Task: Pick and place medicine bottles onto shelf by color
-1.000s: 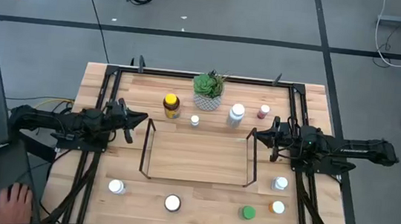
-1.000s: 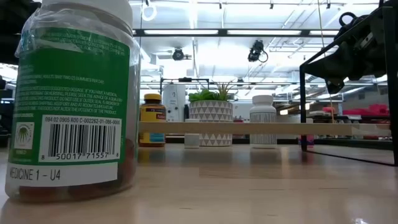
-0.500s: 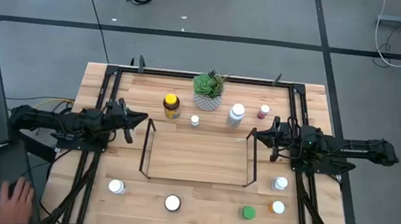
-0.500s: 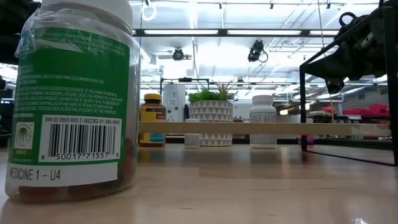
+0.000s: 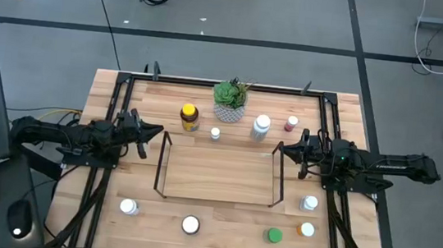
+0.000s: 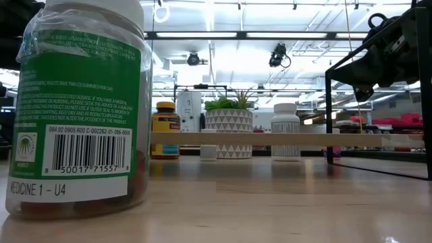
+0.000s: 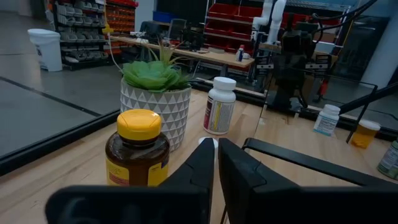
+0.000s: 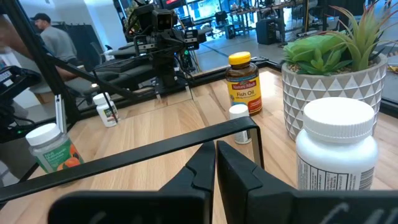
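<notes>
Bottles are all standing on the tabletop around both closed, empty pincers, left and right; the shelf between them is waiting empty.

Shelf: black wire rack, wooden floor, stood bare mid-table | Bottles upright: amber yellow-capped, three white-capped behind; white, green-capped, orange-capped in front
</notes>
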